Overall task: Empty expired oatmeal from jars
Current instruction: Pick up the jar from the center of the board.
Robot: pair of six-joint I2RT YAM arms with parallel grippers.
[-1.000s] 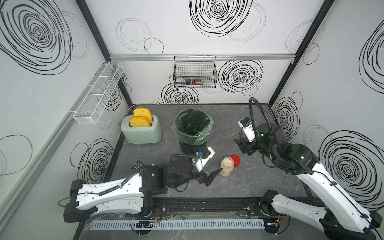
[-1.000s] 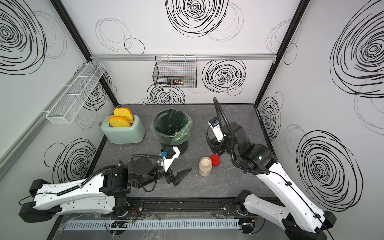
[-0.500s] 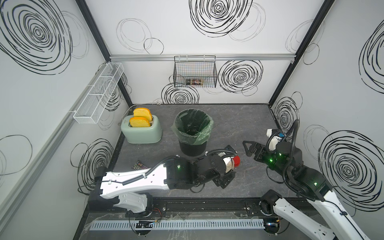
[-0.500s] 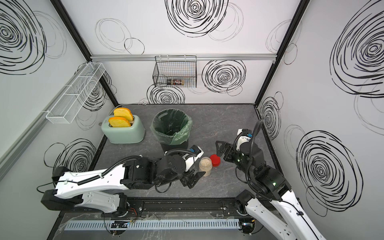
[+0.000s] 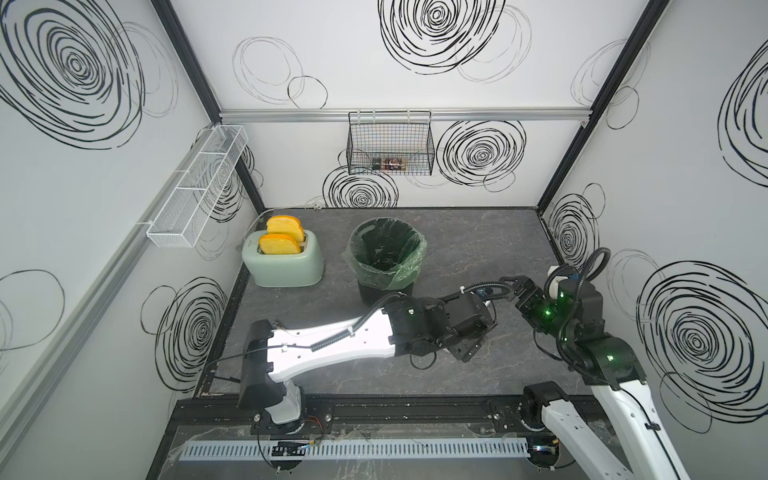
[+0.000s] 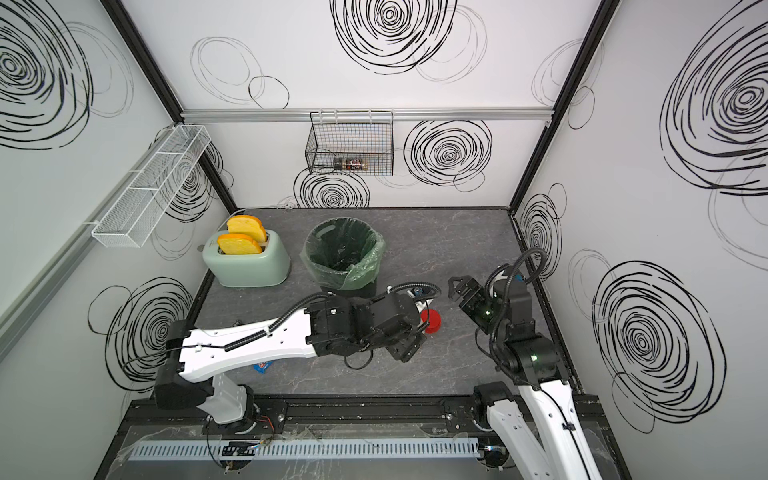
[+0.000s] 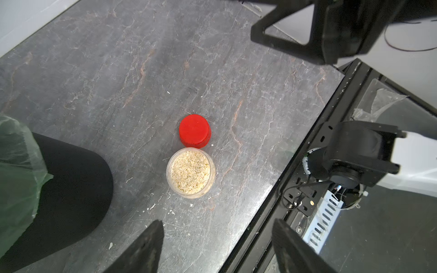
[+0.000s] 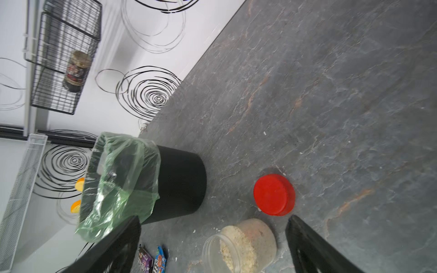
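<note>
Lid (image 6: pixel 431 322) lay off jar (image 8: pixel 263 238), frame centre-right; your left claw (image 7: pixel 216 222) came over jar, spread, empty; right claw (image 8: pixel 214 218) retreated, spread.

White-shelled left arm (image 5: pixel 332 357) and right arm (image 5: pixel 623 415), black at the joints, carry ribbed black cables (image 5: pixel 357 328) — green lights (image 5: pixel 548 309) dot the right.

Jar (image 8: pixel 260 238) clear plastic; lid (image 8: pixel 273 193) smooth plastic; tabletop (image 7: pixel 118 71) matt, slate-like.
</note>
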